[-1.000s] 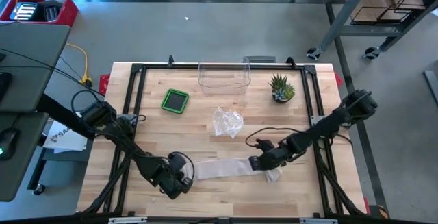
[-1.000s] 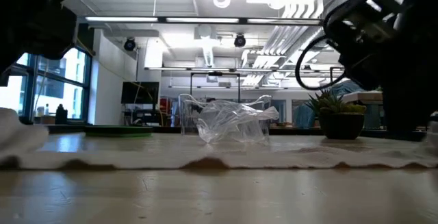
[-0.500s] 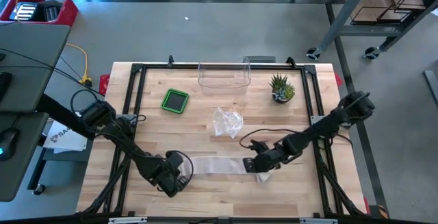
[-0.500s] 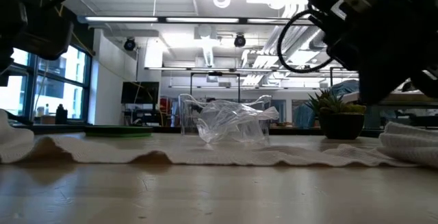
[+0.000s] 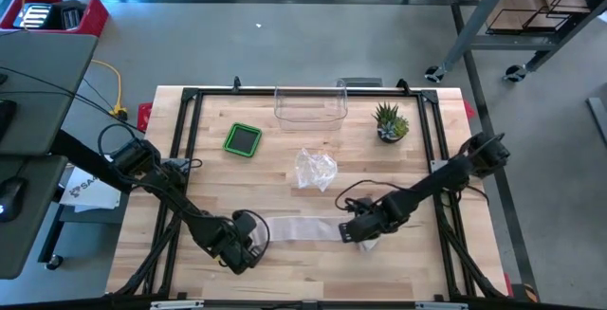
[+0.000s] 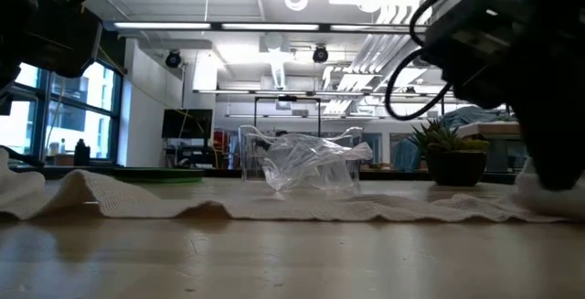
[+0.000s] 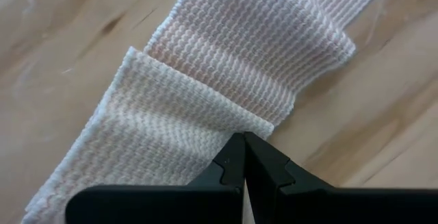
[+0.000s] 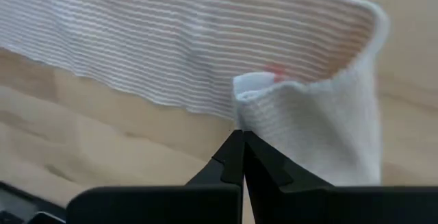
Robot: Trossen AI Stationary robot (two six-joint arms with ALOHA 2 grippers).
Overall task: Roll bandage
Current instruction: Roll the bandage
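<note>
A white woven bandage (image 5: 303,227) lies as a strip along the table's near part, seen rippled in the low view (image 6: 302,209). My left gripper (image 5: 250,241) is shut at the strip's left end, where the cloth is folded over itself (image 7: 185,128). My right gripper (image 5: 354,234) is shut at the strip's right end, which is turned back over the strip in a raised loop (image 8: 308,80). In the low view the right arm (image 6: 539,107) comes down at the right. Both grippers point steeply down. My left gripper pinches the bandage's long edge (image 7: 236,125) between its two shut fingers, at the folded-over left end. The fingers come from above. The cloth there lies flat on the table in two layers. My right gripper pinches an edge of the turned-back right end (image 8: 254,101) between its two fingers, from above. That end stands up off the table and curves over in a slack loop, while the strip beyond it lies on the wood.
Farther back stand a green square container (image 5: 243,139), a clear plastic box (image 5: 309,106), a crumpled clear plastic bag (image 5: 314,169) and a small potted plant (image 5: 390,122). A black frame (image 5: 190,97) runs round the tabletop.
My right gripper has hardly shifted, only turned a little, and the bandage's right end is still turned back over the strip. The flat strip is now shorter and more rippled. The left end stays in place.
</note>
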